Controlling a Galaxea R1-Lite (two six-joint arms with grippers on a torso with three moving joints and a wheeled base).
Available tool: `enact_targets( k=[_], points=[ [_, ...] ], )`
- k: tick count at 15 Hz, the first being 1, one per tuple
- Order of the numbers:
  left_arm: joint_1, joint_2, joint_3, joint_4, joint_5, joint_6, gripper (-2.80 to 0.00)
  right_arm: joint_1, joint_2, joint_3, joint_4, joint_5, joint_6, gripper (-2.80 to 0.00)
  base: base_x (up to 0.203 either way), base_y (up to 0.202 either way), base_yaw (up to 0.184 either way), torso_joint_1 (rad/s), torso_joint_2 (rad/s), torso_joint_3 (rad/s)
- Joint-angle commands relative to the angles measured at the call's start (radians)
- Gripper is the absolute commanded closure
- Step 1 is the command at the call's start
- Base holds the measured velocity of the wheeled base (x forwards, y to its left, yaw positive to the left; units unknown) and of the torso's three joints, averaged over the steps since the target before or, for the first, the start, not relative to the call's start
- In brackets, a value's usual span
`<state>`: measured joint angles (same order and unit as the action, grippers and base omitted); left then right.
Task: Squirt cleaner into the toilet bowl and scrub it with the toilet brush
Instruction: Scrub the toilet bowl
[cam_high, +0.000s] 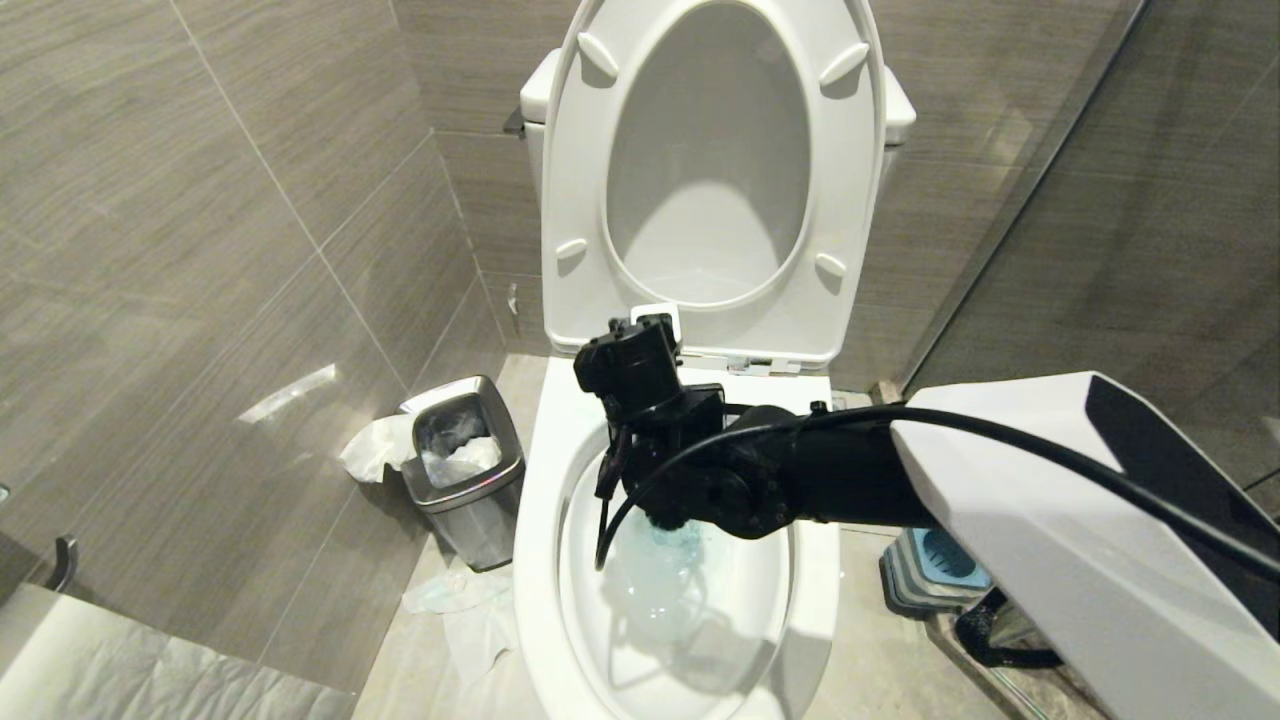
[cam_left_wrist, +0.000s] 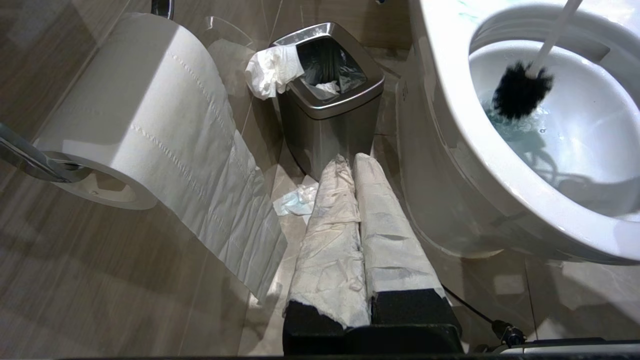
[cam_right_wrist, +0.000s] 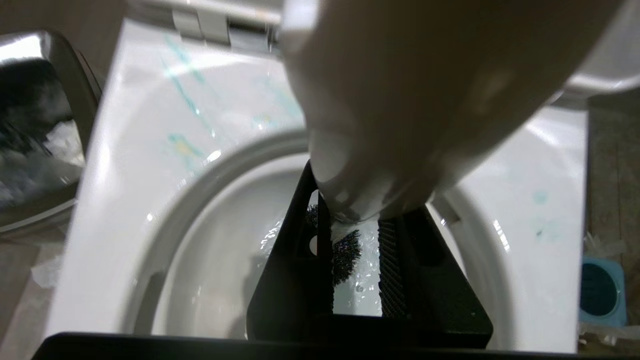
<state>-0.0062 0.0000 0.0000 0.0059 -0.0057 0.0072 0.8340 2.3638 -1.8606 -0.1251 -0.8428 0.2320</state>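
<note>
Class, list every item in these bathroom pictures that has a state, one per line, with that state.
toilet seat: raised upright.
toilet bowl: holds blue-tinted water.
cleaner: streaked on the rim.
toilet brush: head down in the water.
right claw: shut on the toilet brush handle.
left claw: shut, wrapped in paper, beside the bowl.
waste bin: open, lined, tissue over its edge.
toilet paper roll: partly unrolled.

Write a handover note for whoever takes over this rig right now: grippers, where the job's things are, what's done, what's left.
Right gripper: over the toilet bowl, shut on the toilet brush handle, bristle head down in the water.
Left gripper: shut, holding nothing, parked low beside the bowl, pointing at the steel waste bin.
Done: cleaner is in; turquoise streaks on the rim, water tinted blue.
Left: scrub the bowl walls, then return the brush to the blue holder on the floor at the robot's right.
</note>
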Motion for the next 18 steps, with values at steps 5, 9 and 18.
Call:
enact_targets(
  k=[5, 9, 18],
  points=[
    [0.0, 0.0, 0.002, 0.0, 0.0, 0.0, 0.0, 0.023, -0.162, 0.022, 0.005, -0.007, -0.043, 0.0, 0.0, 0.0, 0.0, 0.0, 0.0, 0.0],
    [0.0, 0.0, 0.002, 0.0, 0.0, 0.0, 0.0, 0.029, -0.094, 0.047, -0.001, -0.006, -0.032, 0.0, 0.0, 0.0, 0.0, 0.0, 0.0, 0.0],
    [0.0, 0.0, 0.002, 0.0, 0.0, 0.0, 0.0, 0.066, -0.005, 0.027, -0.004, -0.033, -0.03, 0.0, 0.0, 0.0, 0.0, 0.0, 0.0, 0.0]
  ],
)
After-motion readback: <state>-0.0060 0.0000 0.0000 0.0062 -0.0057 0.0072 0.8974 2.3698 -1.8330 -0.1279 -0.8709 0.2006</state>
